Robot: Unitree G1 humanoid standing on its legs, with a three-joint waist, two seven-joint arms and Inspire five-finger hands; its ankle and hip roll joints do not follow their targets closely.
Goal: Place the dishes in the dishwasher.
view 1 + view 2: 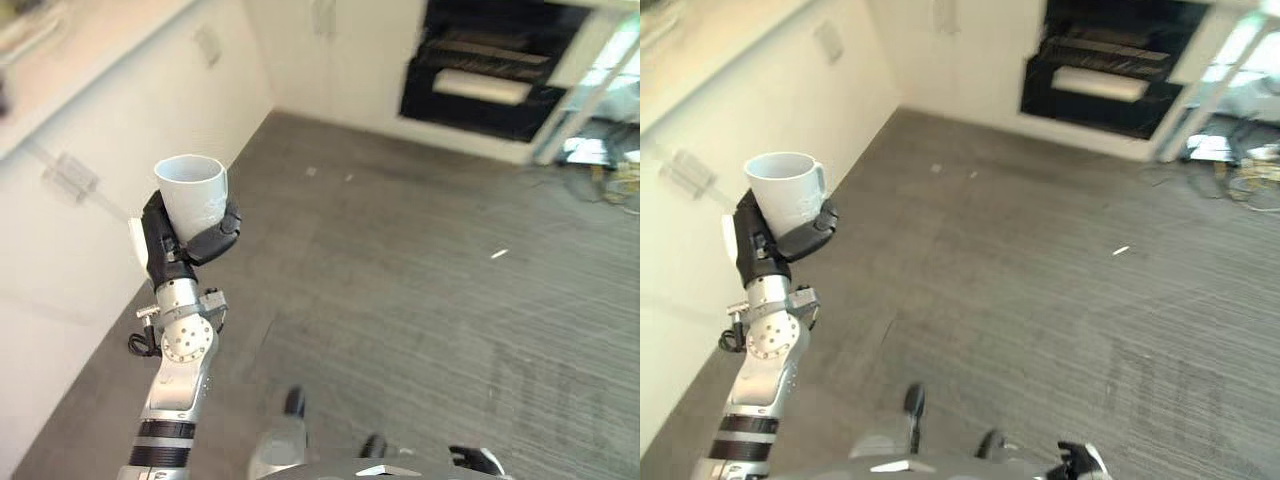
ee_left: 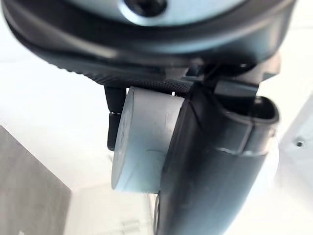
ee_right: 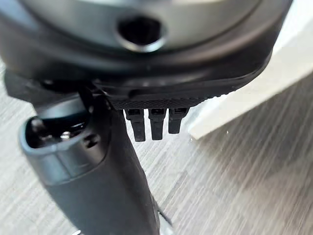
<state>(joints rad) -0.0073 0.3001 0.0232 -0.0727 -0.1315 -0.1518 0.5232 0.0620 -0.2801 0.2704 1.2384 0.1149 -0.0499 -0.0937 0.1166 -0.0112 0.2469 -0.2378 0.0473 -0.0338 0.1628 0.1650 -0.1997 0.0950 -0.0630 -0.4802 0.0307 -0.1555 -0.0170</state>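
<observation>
**Mug held high, dishwasher still across the room**

The left hand (image 1: 185, 238) is wrapped around a white mug (image 1: 193, 192), thumb curled across its lower wall and the fingers behind it, carrying it upright with the mouth facing up. The mug is a plain, smooth cylinder with a glazed look and a small loop handle that shows in the right eye view, turned away from the palm. It is held at the left of the scene, beside the white cabinets (image 1: 90, 150) that run under the pale worktop (image 1: 70, 60). The dishwasher (image 1: 490, 70) stands open at the far right, a dark cavity with wire racks and what seems a pale item lying in it, well apart from the mug. Between them lies bare grey floor (image 1: 420, 290) with a fine ribbed grain and a few pale scraps.

The right hand (image 3: 151, 122) shows in its own wrist view, its fingers hanging straight and loose over the floor, holding nothing.

The main risk, as I judge it, is the grip: smooth glaze against hard fingers low on the mug leaves the top free to tip, and a jolt while walking could let it slide out and break on the floor. A swing of the arm could also knock it against the cabinet fronts just beside it.
</observation>
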